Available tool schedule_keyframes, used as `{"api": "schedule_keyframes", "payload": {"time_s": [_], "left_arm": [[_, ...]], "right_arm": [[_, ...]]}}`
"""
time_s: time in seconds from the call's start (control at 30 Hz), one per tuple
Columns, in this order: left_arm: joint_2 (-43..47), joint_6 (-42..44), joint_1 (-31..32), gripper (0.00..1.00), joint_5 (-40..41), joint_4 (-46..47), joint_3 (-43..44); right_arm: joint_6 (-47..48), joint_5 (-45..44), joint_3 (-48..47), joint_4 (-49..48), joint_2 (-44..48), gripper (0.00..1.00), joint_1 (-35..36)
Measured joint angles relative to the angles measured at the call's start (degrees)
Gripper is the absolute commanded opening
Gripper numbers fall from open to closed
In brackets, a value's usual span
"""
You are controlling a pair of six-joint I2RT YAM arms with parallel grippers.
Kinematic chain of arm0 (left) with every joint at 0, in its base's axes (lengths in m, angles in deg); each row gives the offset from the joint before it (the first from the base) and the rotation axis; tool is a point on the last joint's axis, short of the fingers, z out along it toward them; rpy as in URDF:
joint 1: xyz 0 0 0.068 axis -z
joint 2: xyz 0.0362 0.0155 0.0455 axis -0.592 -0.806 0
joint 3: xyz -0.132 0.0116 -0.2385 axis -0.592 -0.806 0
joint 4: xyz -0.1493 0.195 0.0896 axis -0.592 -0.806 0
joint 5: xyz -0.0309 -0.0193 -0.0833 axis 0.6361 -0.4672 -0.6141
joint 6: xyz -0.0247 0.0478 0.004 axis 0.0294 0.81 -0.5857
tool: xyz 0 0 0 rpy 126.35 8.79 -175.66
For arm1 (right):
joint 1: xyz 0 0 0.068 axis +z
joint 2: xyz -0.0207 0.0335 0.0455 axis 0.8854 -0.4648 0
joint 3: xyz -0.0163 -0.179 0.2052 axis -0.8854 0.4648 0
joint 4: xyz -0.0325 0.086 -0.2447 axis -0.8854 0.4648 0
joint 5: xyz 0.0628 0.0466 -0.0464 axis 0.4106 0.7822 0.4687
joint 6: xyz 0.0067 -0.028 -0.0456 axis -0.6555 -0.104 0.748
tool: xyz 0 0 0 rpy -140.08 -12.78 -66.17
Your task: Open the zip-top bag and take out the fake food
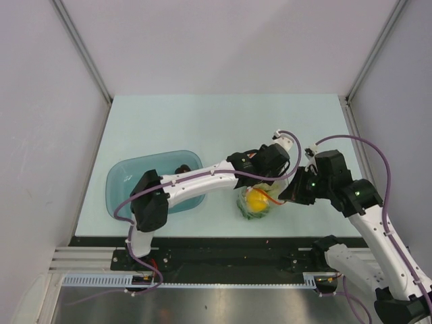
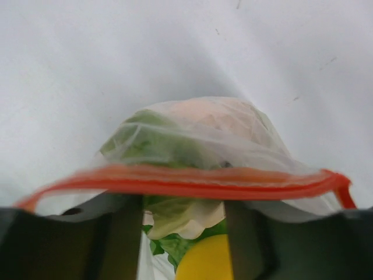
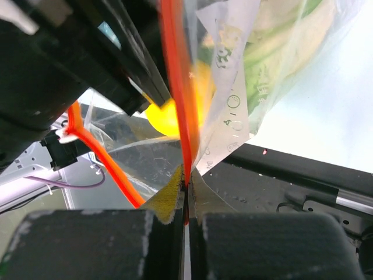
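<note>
The clear zip-top bag (image 1: 255, 208) lies near the table's front edge, with its red-orange zip strip (image 2: 192, 182) pulled open. My right gripper (image 3: 186, 182) is shut on one lip of the strip (image 3: 175, 76) and holds it taut; in the top view it (image 1: 287, 194) is just right of the bag. My left gripper (image 1: 268, 179) points down at the bag's mouth with its fingers (image 2: 119, 233) apart. The other lip stretches across its fingertips. Green lettuce (image 2: 169, 216) and the yellow fruit (image 2: 207, 259) show between them. The fruit also shows in the top view (image 1: 256, 199) and the right wrist view (image 3: 166, 116).
A teal tray (image 1: 128, 185) sits at the left, partly under my left arm, with a small dark thing (image 1: 181, 169) at its far rim. The table's front edge and a black rail (image 3: 303, 175) run just below the bag. Walls close in the table's sides.
</note>
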Motion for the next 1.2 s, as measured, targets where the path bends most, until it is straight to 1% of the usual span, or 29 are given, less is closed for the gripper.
{"api": "schedule_keyframes", "payload": {"time_s": [0.03,0.1,0.13,0.2,0.23,0.53,0.9,1.07,1.2], "left_arm": [[-0.31,0.66,-0.11,0.3,0.28,0.33,0.0],[-0.76,1.38,-0.17,0.25,0.42,1.2,0.0],[-0.79,1.55,-0.17,0.16,0.46,1.44,0.0],[-0.79,2.03,-0.15,0.09,0.39,1.88,0.0],[-0.79,2.12,-0.15,0.0,0.37,2.08,0.0],[1.2,2.91,-0.33,0.0,-3.8,2.32,-0.5],[17.22,2.82,-0.42,0.0,-15.21,5.75,-13.16],[24.04,2.93,-0.42,0.0,-20.94,8.61,-16.92],[27.61,2.71,-0.55,0.0,-23.08,9.42,-17.31]], "right_arm": [[0.0,0.0,0.0,-0.02,-0.13,0.0,0.0],[0.0,-0.02,0.0,-0.35,-0.52,0.0,0.0],[0.0,-0.02,0.0,-0.52,-0.76,0.0,0.0],[0.0,-0.02,0.0,-0.63,-1.09,0.0,0.0],[0.0,-0.04,0.0,-0.68,-1.16,0.0,0.0],[0.81,-0.04,-0.07,-0.7,-1.42,0.0,-0.44],[2.4,-0.48,-0.07,0.7,-1.66,0.0,-2.14],[3.3,-1.31,-0.07,1.14,-1.64,0.0,-2.58],[3.87,-1.84,-0.07,1.49,-1.64,0.0,-2.69]]}}
